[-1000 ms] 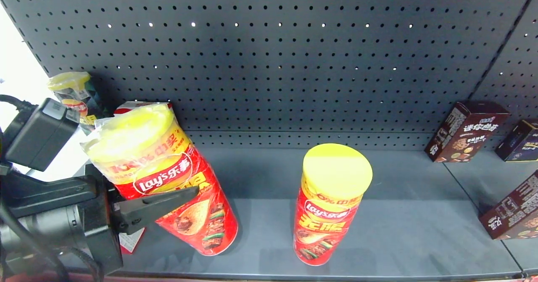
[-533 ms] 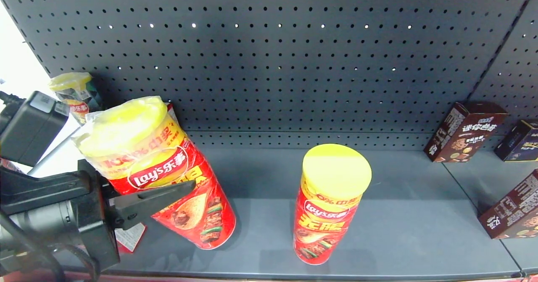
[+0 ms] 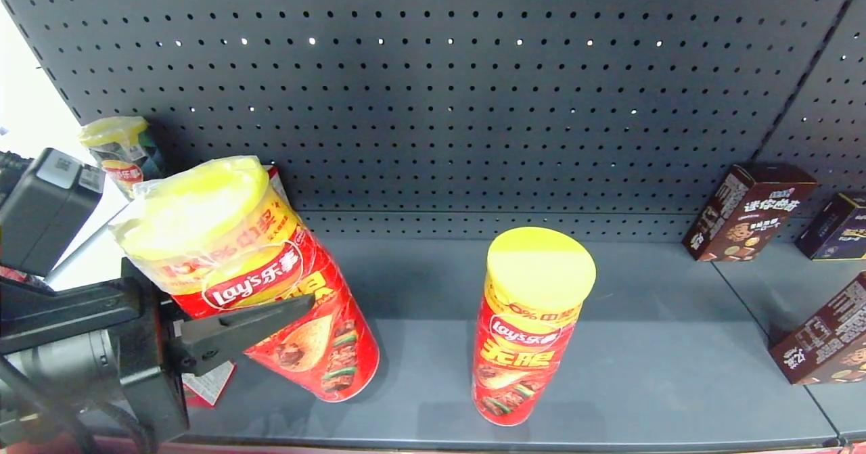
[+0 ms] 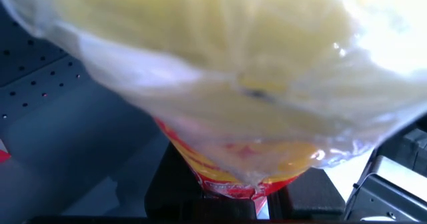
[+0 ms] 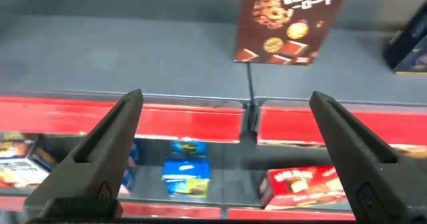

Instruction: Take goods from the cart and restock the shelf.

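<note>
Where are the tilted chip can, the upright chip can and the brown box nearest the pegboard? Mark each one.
tilted chip can [image 3: 254, 275], head view, on its red label.
upright chip can [image 3: 541, 268], head view, on its yellow lid.
brown box [image 3: 747, 212], head view, on its front face.

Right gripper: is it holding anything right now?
No, the right gripper is open and nothing sits between its jaws.

Dk grey shelf [image 3: 649, 373] w/ pegboard back [image 3: 473, 102]. Upright chip can [image 3: 533, 325] stood mid-shelf, well apart from tilted chip can [image 3: 270, 285] at L (base down at the board, contact unclear). Brown box [image 3: 747, 210] sat rear R, dk blue box [image 3: 835, 227] just beside it, second brown box [image 3: 822, 335] nearer the front.
</note>
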Robot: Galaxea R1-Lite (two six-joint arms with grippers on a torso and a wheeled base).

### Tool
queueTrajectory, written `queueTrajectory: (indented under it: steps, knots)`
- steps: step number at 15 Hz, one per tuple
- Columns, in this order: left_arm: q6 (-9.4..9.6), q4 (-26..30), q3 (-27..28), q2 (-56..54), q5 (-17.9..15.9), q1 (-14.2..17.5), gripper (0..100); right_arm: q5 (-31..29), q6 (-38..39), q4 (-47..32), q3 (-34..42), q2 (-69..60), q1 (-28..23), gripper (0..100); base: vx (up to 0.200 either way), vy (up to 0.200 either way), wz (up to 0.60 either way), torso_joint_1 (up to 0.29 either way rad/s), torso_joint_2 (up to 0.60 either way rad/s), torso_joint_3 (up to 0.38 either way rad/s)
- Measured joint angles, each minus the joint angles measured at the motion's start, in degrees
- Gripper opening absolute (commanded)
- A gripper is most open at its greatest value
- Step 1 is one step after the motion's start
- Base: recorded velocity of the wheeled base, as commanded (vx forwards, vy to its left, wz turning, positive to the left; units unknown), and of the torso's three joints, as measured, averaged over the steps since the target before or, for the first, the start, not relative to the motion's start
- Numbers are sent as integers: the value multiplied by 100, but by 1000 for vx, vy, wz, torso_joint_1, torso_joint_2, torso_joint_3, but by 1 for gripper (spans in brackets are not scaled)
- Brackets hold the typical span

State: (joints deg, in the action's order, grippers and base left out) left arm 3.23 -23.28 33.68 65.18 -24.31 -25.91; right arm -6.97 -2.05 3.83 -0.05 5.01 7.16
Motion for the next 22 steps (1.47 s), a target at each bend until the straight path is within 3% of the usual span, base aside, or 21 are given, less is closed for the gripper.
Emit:
queueTrajectory:
  steps: [3, 4, 6, 7, 10, 14, 16, 18, 22]
  knots:
    - [2, 11, -89, -11, -89, -9, 0, 984, -143, -16, 5, -2, 4, 100, 0, 0, 0, 0, 0, 0]
    - [2, 5, -111, -11, -100, -9, 0, 964, -132, -28, 5, -2, 0, 100, 0, 0, 0, 0, 0, 0]
    - [2, 2, -135, -13, -106, -5, 0, -112, 55, -44, 0, 0, -57, 100, 0, 0, 0, 0, 0, 0]
    - [2, 2, -144, -13, -108, 2, 0, -336, 115, -46, 0, 0, -83, 100, 0, 0, 0, 0, 0, 0]
    - [2, 0, -146, -11, -108, 22, 0, -219, 143, -50, 5, 0, -123, 100, 0, 0, 0, 0, 0, 0]
    - [2, 2, -155, -2, -117, 17, 0, 506, 134, -404, 5, 2, -126, 100, 0, 0, 0, 0, 0, 0]
    - [-6, 0, -139, 2, -148, 17, 0, 547, 134, -375, 5, 6, -132, 100, 0, 0, 0, 0, 0, 0]
    - [-33, 29, -116, 2, -388, 35, 0, 550, 129, -375, 5, 11, -135, 100, 0, 0, 0, 0, 0, 0]
    - [-33, 51, 140, 72, -402, 39, 0, 550, 129, -378, 5, 16, -140, 100, 0, 0, 0, 0, 0, 0]
